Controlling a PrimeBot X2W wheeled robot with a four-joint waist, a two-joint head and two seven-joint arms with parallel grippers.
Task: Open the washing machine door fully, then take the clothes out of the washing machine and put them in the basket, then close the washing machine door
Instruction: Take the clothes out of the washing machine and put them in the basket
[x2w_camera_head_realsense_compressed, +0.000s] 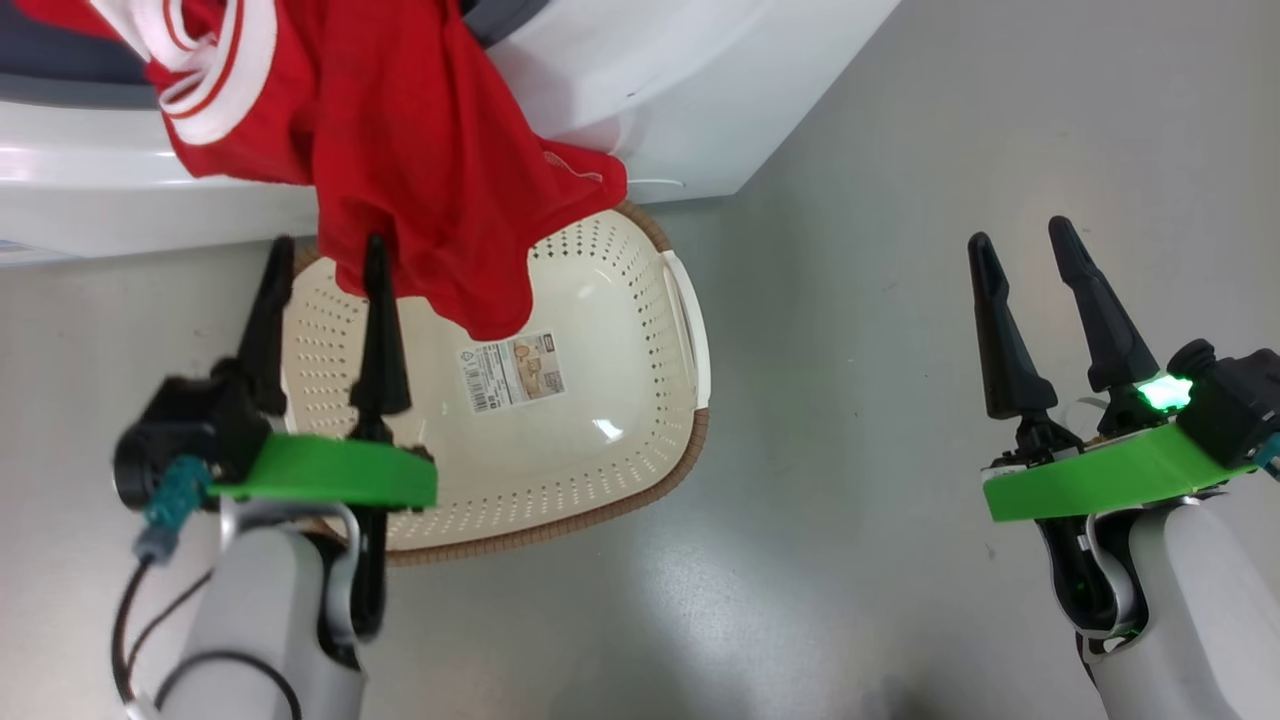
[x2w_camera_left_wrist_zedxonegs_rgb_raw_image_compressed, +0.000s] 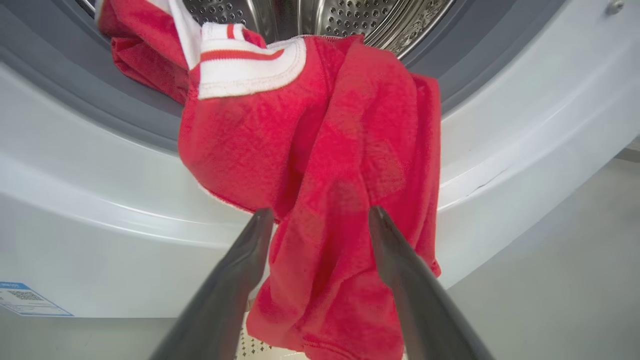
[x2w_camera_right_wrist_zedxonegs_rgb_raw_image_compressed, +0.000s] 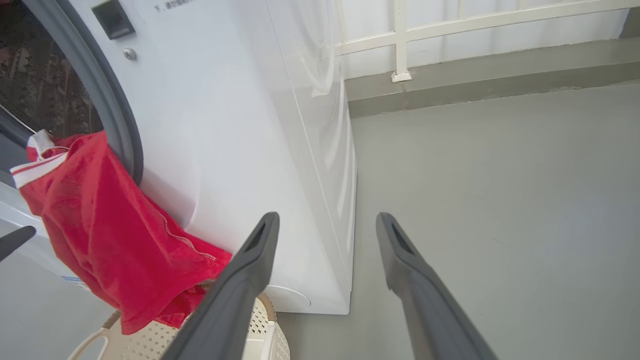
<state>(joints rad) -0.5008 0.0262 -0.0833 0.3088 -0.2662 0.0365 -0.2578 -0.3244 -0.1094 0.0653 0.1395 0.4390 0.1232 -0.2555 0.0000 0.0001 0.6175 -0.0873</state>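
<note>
Grey floor (x2w_camera_head_realsense_compressed: 880, 520) spreads out in front of the washing machine (x2w_camera_head_realsense_compressed: 650, 90), and past the machine's side a white railing (x2w_camera_right_wrist_zedxonegs_rgb_raw_image_compressed: 400, 40) stands on a low ledge. The basket (x2w_camera_head_realsense_compressed: 690, 440) sits on the floor tight against the machine's front, under its opening, with a paper label (x2w_camera_head_realsense_compressed: 513, 372) on its bottom.

The left gripper (x2w_camera_head_realsense_compressed: 329, 248) hangs just in front of the machine, below the opening, with its fingers spread and released. The hanging cloth lies beyond their tips. One tip overlaps the fabric's edge in the head view, so contact cannot be told. The right gripper (x2w_camera_head_realsense_compressed: 1019, 232) is well off the machine's right corner, over bare floor, with its fingers wide apart and nothing between them.

The steel perforated drum (x2w_camera_left_wrist_zedxonegs_rgb_raw_image_compressed: 350, 15) is cut off by the top of the left wrist view. The fabric covers part of the grey gasket (x2w_camera_left_wrist_zedxonegs_rgb_raw_image_compressed: 100, 105) and the basket rim nearest the machine. A blue label sticker (x2w_camera_left_wrist_zedxonegs_rgb_raw_image_compressed: 25, 297) low on the machine's front runs off the frame, its print too small to read.

The clothes (x2w_camera_head_realsense_compressed: 420, 150) are bright red, with a white ribbed band carrying a red stripe and a stitched hem. They spill from the drum over the gasket and down the machine's front, and the lower end dangles over the basket. Whether this is one garment or several cannot be told.
</note>
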